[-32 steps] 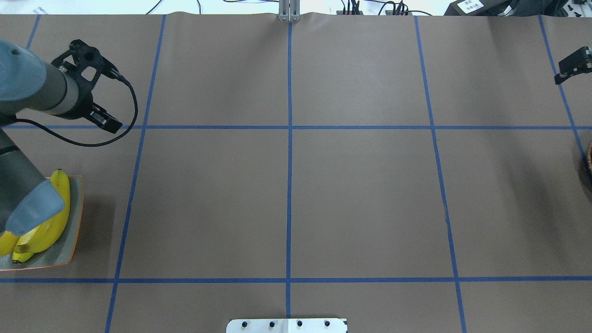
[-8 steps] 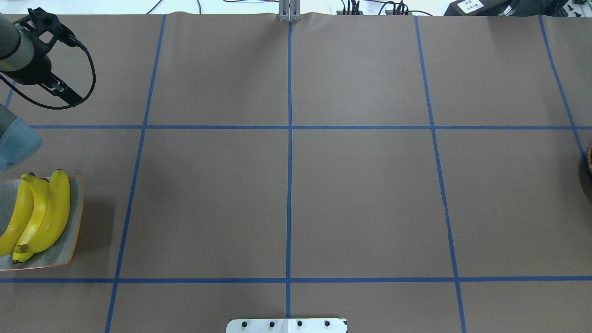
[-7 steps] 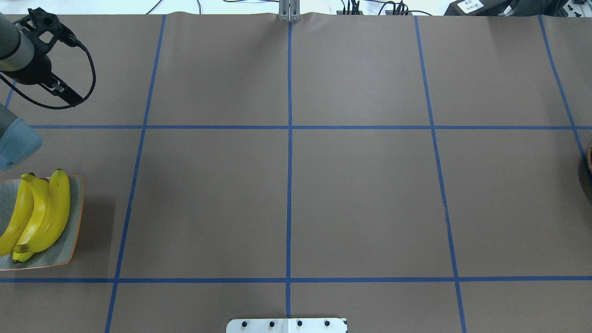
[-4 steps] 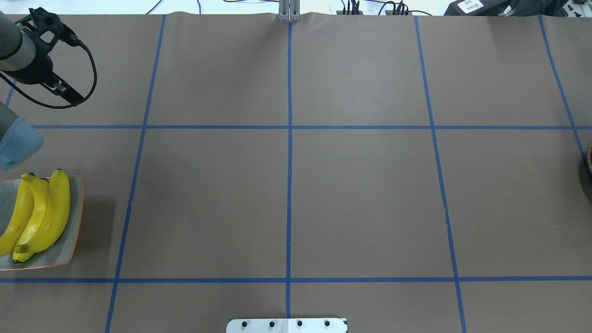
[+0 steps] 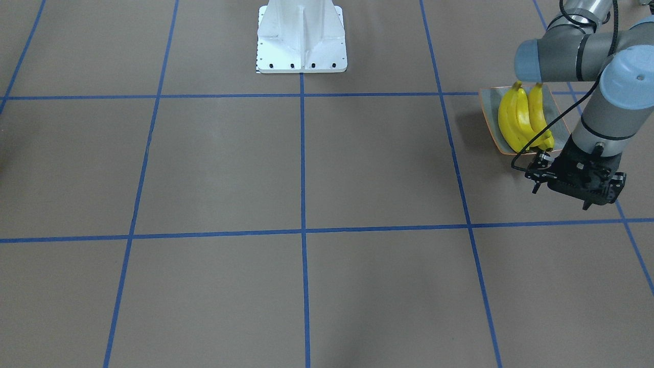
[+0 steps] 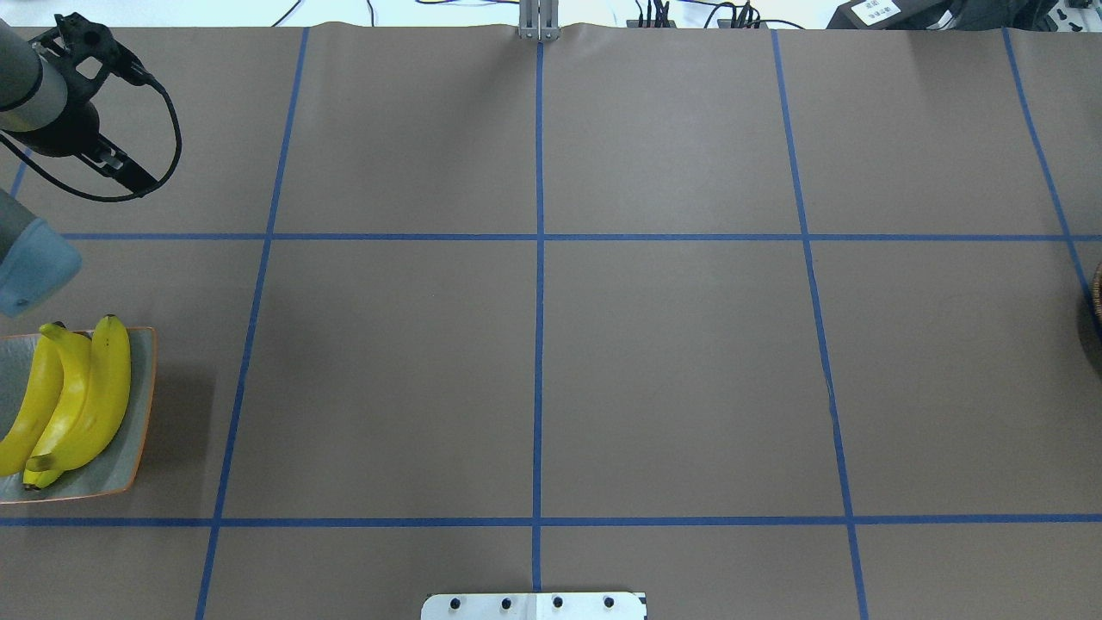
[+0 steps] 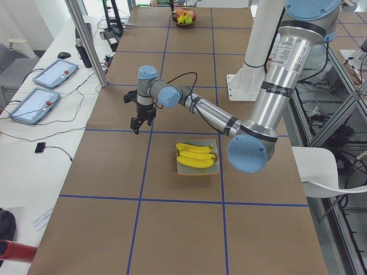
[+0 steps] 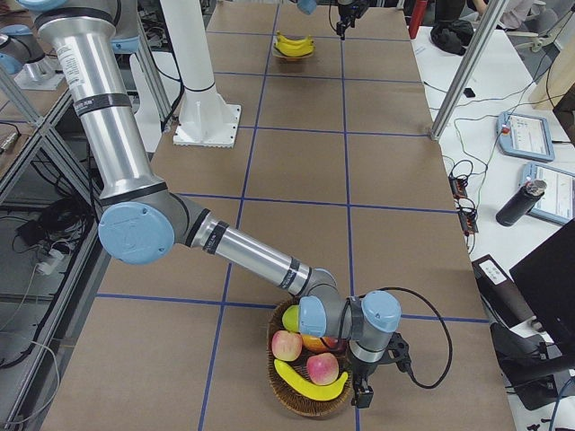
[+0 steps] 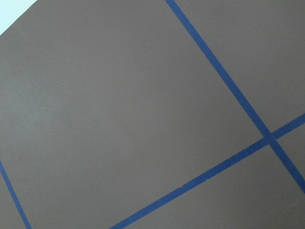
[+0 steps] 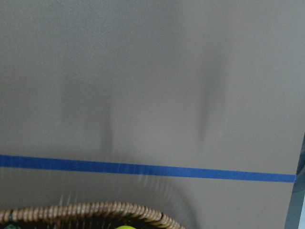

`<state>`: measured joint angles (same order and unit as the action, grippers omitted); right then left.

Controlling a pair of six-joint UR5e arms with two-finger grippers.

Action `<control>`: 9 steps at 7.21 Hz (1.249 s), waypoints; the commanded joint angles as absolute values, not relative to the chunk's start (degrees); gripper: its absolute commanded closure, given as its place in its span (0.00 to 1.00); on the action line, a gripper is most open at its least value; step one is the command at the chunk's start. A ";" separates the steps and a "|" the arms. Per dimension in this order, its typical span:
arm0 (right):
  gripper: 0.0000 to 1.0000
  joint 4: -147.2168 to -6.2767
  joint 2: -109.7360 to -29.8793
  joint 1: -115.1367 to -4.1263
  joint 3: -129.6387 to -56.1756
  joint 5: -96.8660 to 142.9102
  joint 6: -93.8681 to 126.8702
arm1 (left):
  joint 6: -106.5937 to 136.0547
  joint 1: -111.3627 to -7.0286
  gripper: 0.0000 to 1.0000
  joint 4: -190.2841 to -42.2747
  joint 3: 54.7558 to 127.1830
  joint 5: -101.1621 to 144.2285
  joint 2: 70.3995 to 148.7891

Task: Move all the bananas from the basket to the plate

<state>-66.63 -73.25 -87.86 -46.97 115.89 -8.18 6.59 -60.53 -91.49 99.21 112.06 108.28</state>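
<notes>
Three yellow bananas [image 6: 95, 405] lie side by side on the grey-green plate [image 6: 142, 430] at the table's left end; they also show in the front view [image 5: 523, 120] and the left view [image 7: 195, 157]. One banana [image 8: 310, 384] lies in the wicker basket [image 8: 286, 401] at the right end. My left gripper [image 5: 560, 198] hangs open and empty over bare table beyond the plate, also seen in the left view [image 7: 139, 123]. My right gripper [image 8: 362, 393] points down at the basket's outer rim; it is open.
The basket also holds red apples [image 8: 286, 345] and a yellow-green fruit [image 8: 291, 316]. Its rim shows in the right wrist view [image 10: 95, 209] and at the overhead view's right edge [image 6: 1096, 297]. The white robot base [image 5: 301, 38] stands at the table's middle. Blue tape lines grid the brown table.
Since 4.4 s ago my left arm has swung off the plate toward the far left corner, and my right gripper has left the overhead view. My right gripper is still moving slowly.
</notes>
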 commanded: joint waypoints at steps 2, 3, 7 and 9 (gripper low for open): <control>0.01 -66.71 -73.83 -86.14 -46.85 115.75 -7.91 | 6.59 -60.47 0.00 -91.49 99.14 112.06 108.28; 0.01 -66.71 -73.92 -85.70 -46.85 115.66 -8.00 | 6.68 -60.38 0.00 -91.58 99.14 112.06 108.28; 0.14 -66.80 -74.44 -85.43 -47.02 112.77 -8.09 | 8.26 -59.68 0.00 -91.58 99.14 112.06 108.81; 0.17 -66.71 -74.79 -85.43 -47.11 112.68 -8.17 | 8.44 -59.50 0.00 -91.58 99.23 112.06 108.81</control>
<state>-66.74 -74.68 -85.43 -47.07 112.84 -8.14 8.31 -59.61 -91.58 99.16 112.06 108.79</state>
